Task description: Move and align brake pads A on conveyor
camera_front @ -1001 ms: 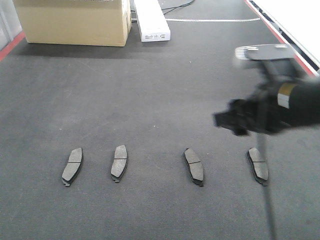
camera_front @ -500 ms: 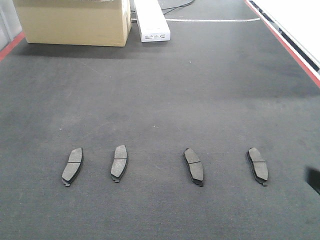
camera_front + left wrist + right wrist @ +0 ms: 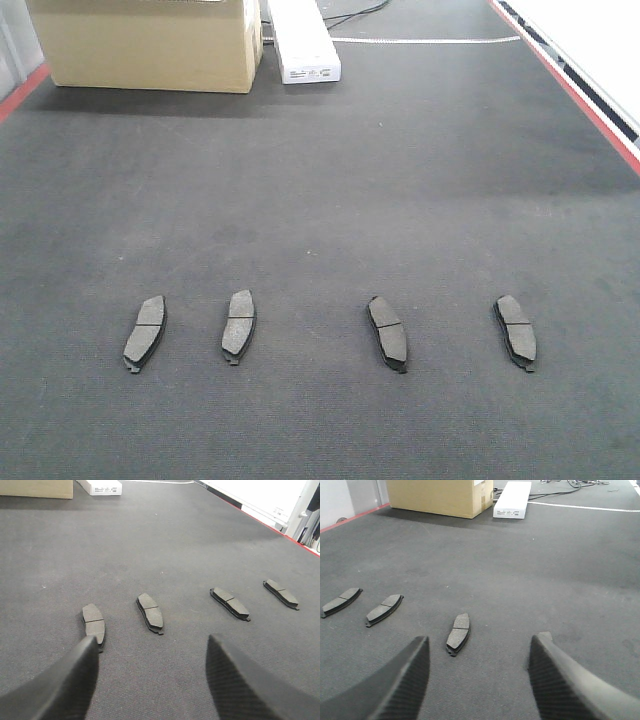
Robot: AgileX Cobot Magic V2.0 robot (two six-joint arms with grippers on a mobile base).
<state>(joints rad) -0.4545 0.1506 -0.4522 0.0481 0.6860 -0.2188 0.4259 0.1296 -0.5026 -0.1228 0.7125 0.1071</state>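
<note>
- Lying in a row on the conveyor (image 3: 320, 200), nearer the camera than the cardboard box (image 3: 150, 45): four brake pads A, faces up, well apart. From the box's side across: first pad (image 3: 145, 331), second pad (image 3: 238, 325), third pad (image 3: 387, 332), fourth pad (image 3: 516, 330).
- Front view only: all four pads together, the box and the white carton (image 3: 302, 40) just beside it at the far end, red belt edges on both sides. No arm appears here.
- Left wrist view only: left gripper (image 3: 150, 677), jaws spread wide, empty, above the belt; the first pad lies just past its left finger (image 3: 75, 675).
- Right wrist view only: right gripper (image 3: 480, 675), jaws likewise parted, holding nothing; three pads show, the fourth partly hidden behind the right finger.
</note>
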